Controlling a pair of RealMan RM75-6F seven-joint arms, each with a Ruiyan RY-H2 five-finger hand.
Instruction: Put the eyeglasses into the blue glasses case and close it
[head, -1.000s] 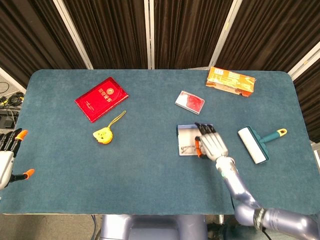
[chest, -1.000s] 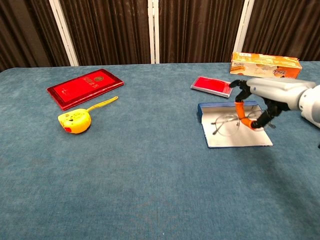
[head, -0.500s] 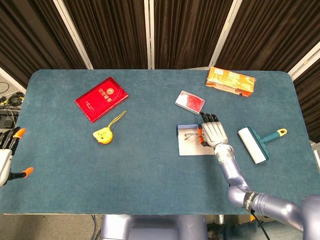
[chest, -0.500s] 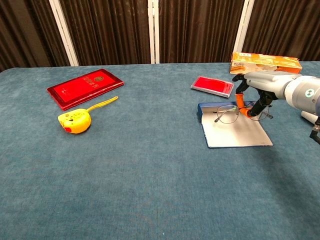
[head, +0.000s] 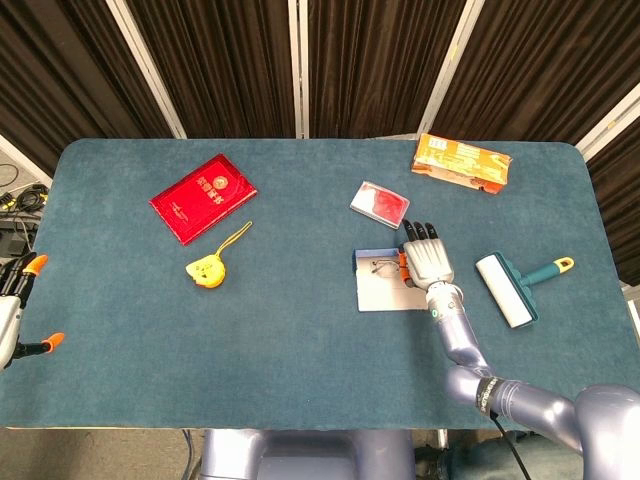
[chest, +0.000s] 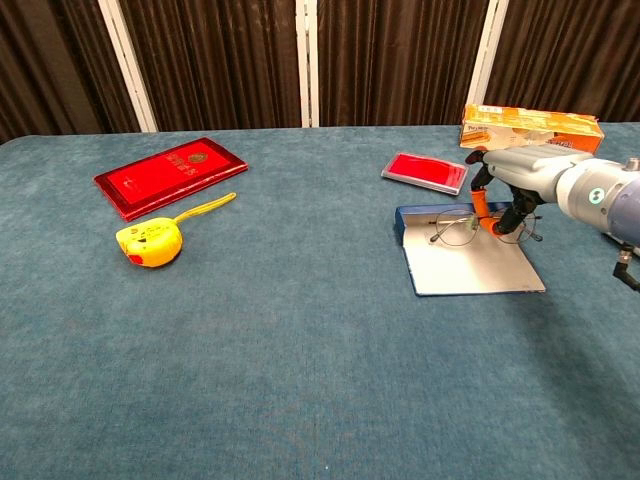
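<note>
The right robot hand (chest: 497, 205) pinches the glasses (chest: 478, 229) at the bridge, holding them over the far part of the open case (chest: 470, 265), toward the table's right edge. Their long axis runs along the case's raised far wall. The left robot hand (head: 18, 305), spread, sits well apart at the left edge.

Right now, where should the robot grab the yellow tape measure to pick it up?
Probably by its round body, not the strap. The yellow tape measure lies flat, its thin strap trailing toward the far right. Come from above with fingers on opposite sides of the body; the left hand is nearer.
</note>
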